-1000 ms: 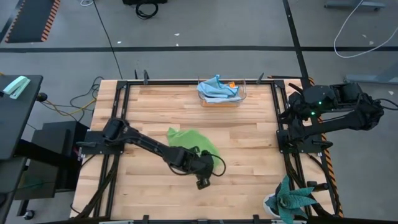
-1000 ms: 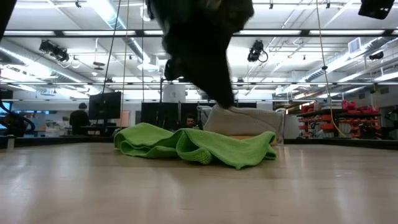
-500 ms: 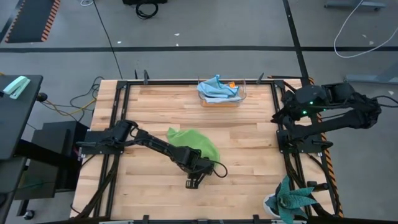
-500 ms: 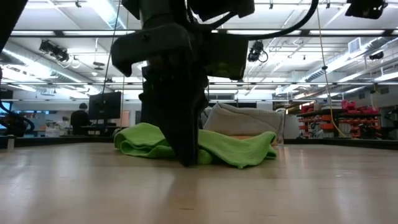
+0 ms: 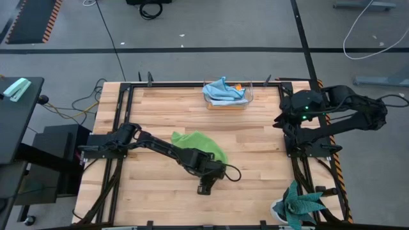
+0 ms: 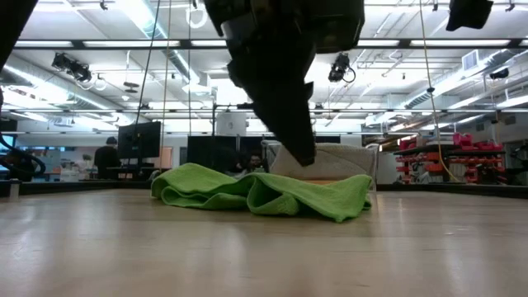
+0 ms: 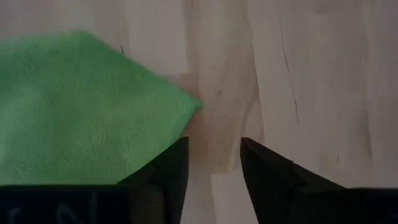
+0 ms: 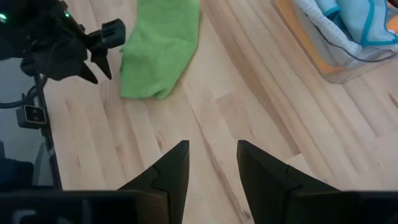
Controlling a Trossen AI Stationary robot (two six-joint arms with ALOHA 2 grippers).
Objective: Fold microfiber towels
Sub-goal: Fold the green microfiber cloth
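Left claw (image 5: 206,187) – fingers parted, empty – seemingly just beside the lime green towel (image 5: 199,145); right claw (image 8: 212,165) open.

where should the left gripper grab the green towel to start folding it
Probably the pointed corner of the lime green towel. In the left wrist view it lies flat on bare table just ahead of the open left gripper, with nothing on it. Coming down from above and pinching that single thin layer seems easier than the bunched folds seen in the low view.
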